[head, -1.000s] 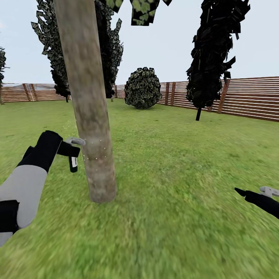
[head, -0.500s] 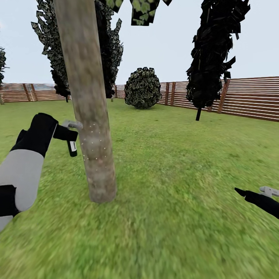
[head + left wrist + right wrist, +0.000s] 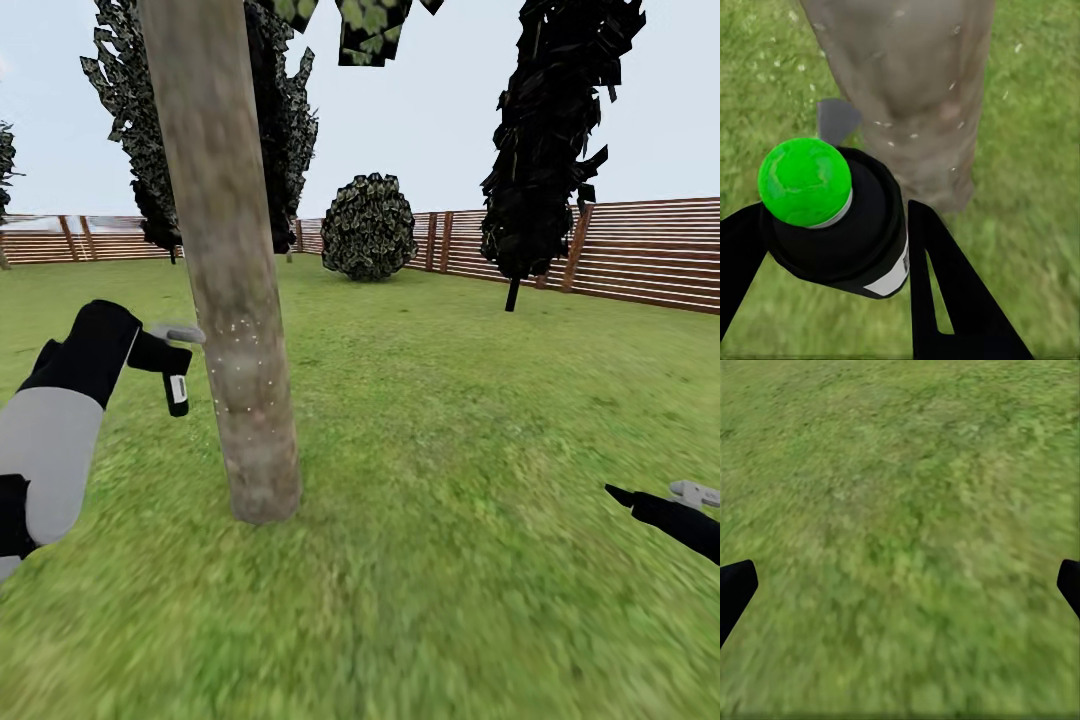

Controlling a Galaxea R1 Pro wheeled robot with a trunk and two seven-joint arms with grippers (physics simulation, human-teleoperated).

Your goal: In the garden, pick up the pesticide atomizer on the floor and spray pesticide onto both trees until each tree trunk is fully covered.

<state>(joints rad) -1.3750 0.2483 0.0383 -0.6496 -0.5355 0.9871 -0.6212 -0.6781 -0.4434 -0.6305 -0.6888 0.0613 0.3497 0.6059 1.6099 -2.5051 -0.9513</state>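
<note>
Mostly cut off: crown of the near tree trunk (image 3: 225, 260), leaving only leaf scraps at the top edge of the head view; right gripper (image 3: 655, 497) clipped at the frame edge there, a dark fingertip and a grey part showing. Hard to make out in the head view: pesticide atomizer (image 3: 176, 385), reading as a small dark bottle with a pale label under a grey nozzle.

Counted: 1 thick grey-brown trunk, 2 dark narrow trees behind it, 1 round shrub (image 3: 368, 227), 1 slatted fence (image 3: 640, 250) along the lawn (image 3: 450, 450), 1 atomizer, 2 grippers.

Left arm raised and reaching forward; left gripper (image 3: 165, 358) clamped on the atomizer, 2 black fingers (image 3: 945, 292) flanking the bottle (image 3: 847, 217) in the left wrist view, green cap on top. Trunk (image 3: 907, 82) just beyond the nozzle, close, not touching; pale specks scattered on the bark level with the gripper.

Right arm held low, well apart from the trunk; fingertips (image 3: 735, 589) spread wide at both edges of the right wrist view, only grass (image 3: 900, 532) between them.
</note>
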